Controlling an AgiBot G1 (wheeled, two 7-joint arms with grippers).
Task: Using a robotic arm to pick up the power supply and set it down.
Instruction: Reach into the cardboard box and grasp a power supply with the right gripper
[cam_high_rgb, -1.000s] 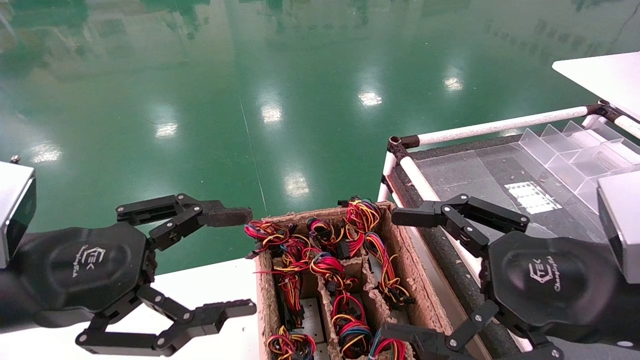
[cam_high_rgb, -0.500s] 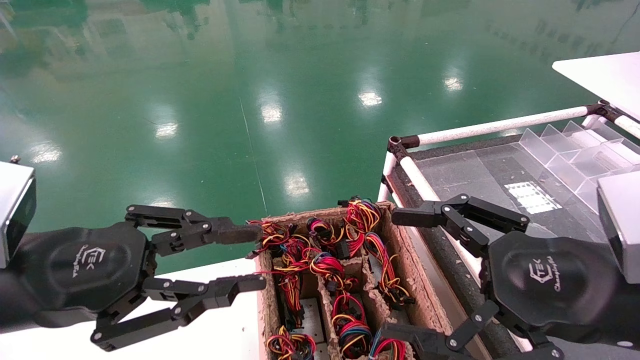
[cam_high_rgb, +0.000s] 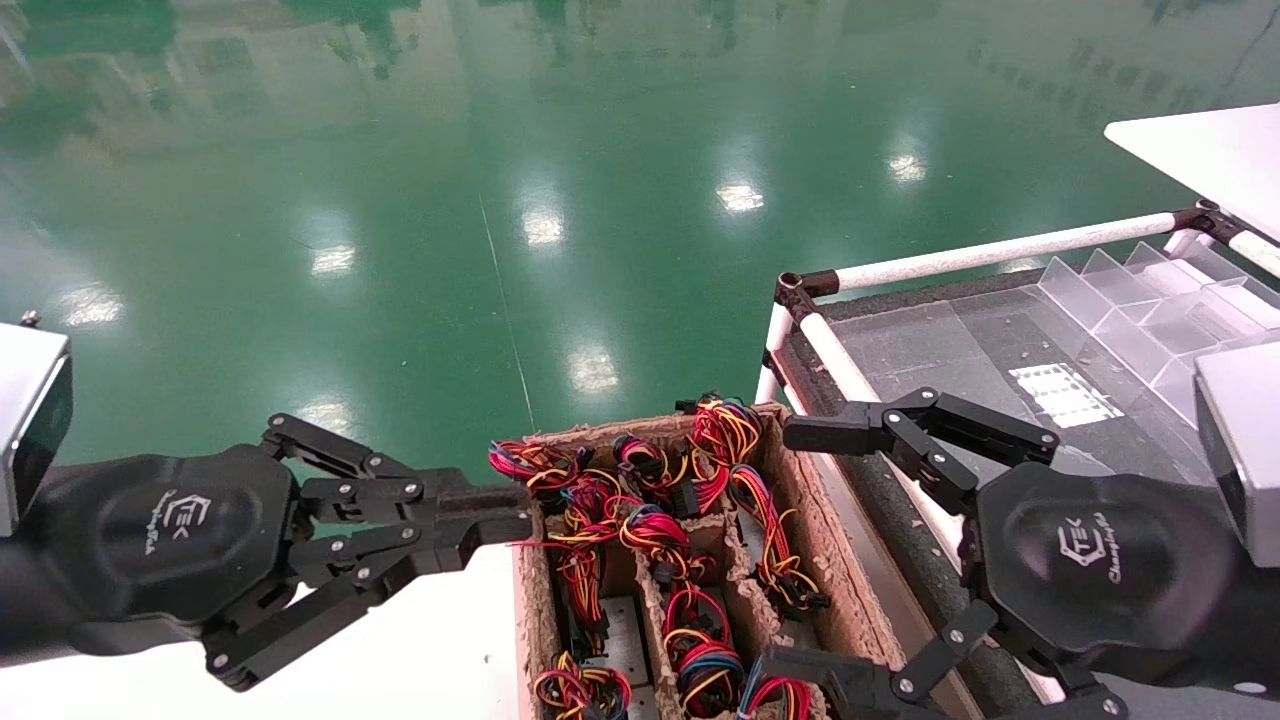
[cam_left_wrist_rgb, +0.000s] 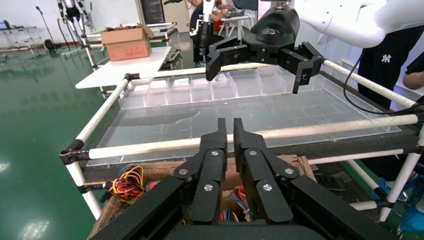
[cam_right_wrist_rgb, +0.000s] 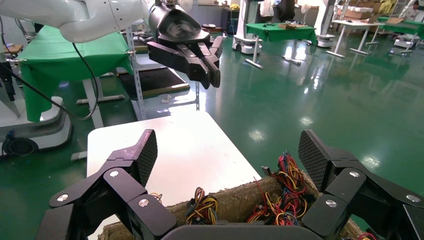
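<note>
Left gripper (cam_high_rgb: 515, 518) at the left edge of the cardboard box (cam_high_rgb: 815, 540), over the white desk (cam_high_rgb: 420, 650); fingers (cam_left_wrist_rgb: 220, 137) drawn together with only a hairline slit between them, nothing held, tips just beside the box rim and the nearest wire bundles (cam_high_rgb: 580, 495). Right gripper (cam_high_rgb: 800, 550) above the box's right side, fingers (cam_high_rgb: 830, 432) spread wide, one at the far right corner and one low at the near edge; nothing clamped between them. Power supplies (cam_high_rgb: 620, 625) inside the box's divided compartments, largely covered by looped red, yellow, black and blue wires, grey metal visible only low in one compartment. Clear divider tray (cam_high_rgb: 1150, 300) on the rack (cam_high_rgb: 1000, 255) to the right, well apart from both grippers.
</note>
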